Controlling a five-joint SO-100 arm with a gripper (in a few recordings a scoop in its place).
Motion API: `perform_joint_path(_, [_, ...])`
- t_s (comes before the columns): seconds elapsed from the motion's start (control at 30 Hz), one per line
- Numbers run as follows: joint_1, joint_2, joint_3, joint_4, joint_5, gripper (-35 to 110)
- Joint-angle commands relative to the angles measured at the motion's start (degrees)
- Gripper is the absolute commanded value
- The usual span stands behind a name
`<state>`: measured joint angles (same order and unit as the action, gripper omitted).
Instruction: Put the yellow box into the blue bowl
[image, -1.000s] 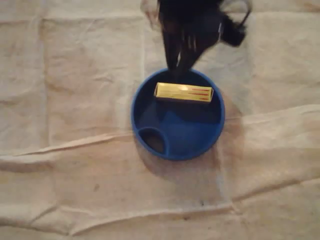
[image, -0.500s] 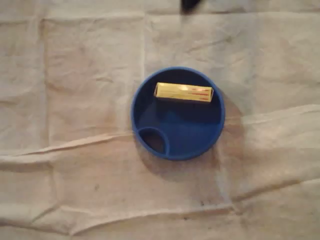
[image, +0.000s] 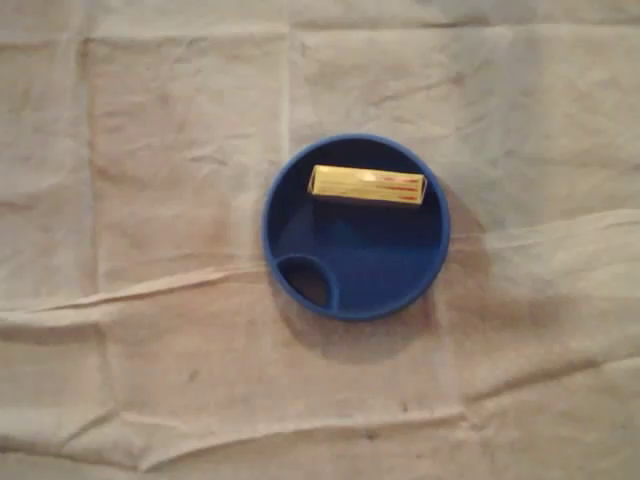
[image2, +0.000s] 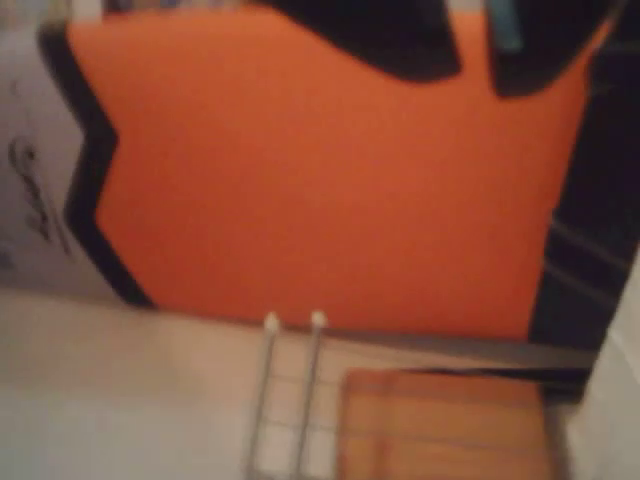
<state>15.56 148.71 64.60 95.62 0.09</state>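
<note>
The box (image: 367, 185) lies inside the bowl (image: 362, 272), against its upper wall in the overhead view; the bowl sits on the cloth-covered counter (image: 150, 200). The task looks done. I cannot tell whether the gripper is open or closed.

Overhead view looking straight down onto a wrinkled cloth (image: 150, 200), blue bowl (image: 355, 290) near centre, wrist view blurred, turned outward, close to an orange surface (image2: 330, 170), possibly a panel
</note>
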Motion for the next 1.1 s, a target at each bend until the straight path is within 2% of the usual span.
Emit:
perform_joint_path(0.0, [-0.88, 5.62, -1.76, 3.43, 0.79, 0])
perform_joint_path(0.47, [-17.05, 18.63, -1.58, 5.19, 0.97, 0])
perform_joint_path(0.73, [-19.78, 25.75, -0.79, 5.27, 0.35, 0])
perform_joint_path(1.07, [-19.95, 35.86, 11.60, 5.19, -1.14, 0])
